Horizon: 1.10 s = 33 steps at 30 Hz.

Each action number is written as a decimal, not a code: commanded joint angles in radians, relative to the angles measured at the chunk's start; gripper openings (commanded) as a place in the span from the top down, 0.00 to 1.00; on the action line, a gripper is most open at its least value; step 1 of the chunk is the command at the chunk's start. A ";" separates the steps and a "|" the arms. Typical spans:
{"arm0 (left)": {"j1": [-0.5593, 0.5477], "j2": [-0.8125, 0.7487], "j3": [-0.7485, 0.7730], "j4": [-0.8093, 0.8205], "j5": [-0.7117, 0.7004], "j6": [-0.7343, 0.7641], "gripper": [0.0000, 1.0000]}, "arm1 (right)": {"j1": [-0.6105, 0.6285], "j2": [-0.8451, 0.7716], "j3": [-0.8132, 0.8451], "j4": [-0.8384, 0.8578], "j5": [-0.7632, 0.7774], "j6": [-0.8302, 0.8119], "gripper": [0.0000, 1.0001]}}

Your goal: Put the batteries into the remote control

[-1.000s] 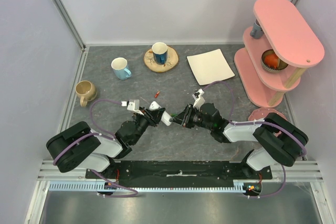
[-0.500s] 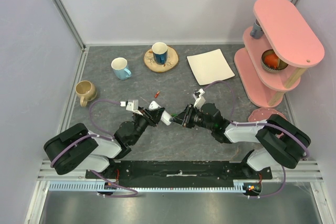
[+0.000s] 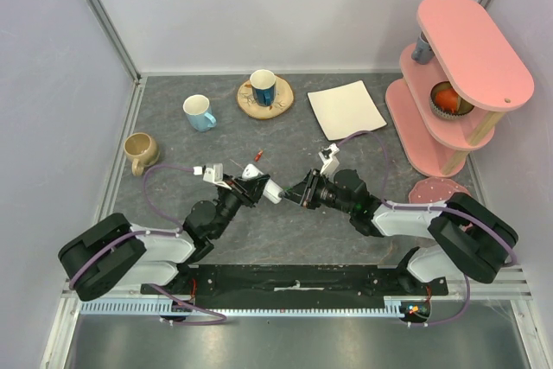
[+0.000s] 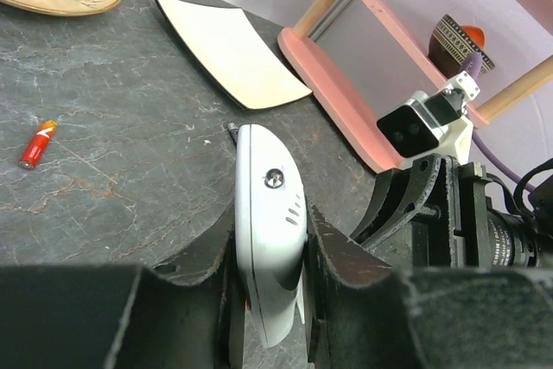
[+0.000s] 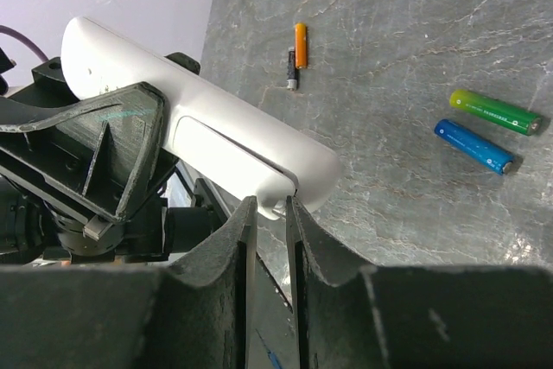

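Observation:
The white remote control is held off the table between both arms. My left gripper is shut on its sides, fingers clamping the remote control edge-on. My right gripper is shut on the lip of the back panel at the end of the remote control. On the table lie a red-orange battery, a green battery and a blue battery. The red-orange battery also shows just beyond my left gripper; my right gripper faces it.
A white square plate lies at the back right beside the pink tiered shelf. A cup on a wooden coaster, a light blue mug and a beige mug stand at the back left.
Both grippers and the remote have shifted slightly away from the bases; the left arm's elbow has swung down and left. Both grips are unchanged.

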 commanded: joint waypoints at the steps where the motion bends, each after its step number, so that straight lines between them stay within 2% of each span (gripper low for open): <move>1: -0.013 -0.063 0.027 -0.017 0.076 -0.017 0.98 | 0.007 -0.019 0.009 0.043 0.009 -0.013 0.73; 6: -0.013 -0.114 0.048 -0.137 0.091 -0.007 0.98 | 0.008 -0.019 0.014 0.046 0.006 -0.012 0.73; 16: -0.013 -0.109 0.059 -0.200 0.091 0.001 0.98 | 0.007 -0.027 0.029 0.031 0.001 -0.015 0.73; 33: -0.013 -0.063 0.060 -0.212 0.063 0.026 0.98 | 0.007 -0.054 0.051 0.028 -0.005 -0.010 0.73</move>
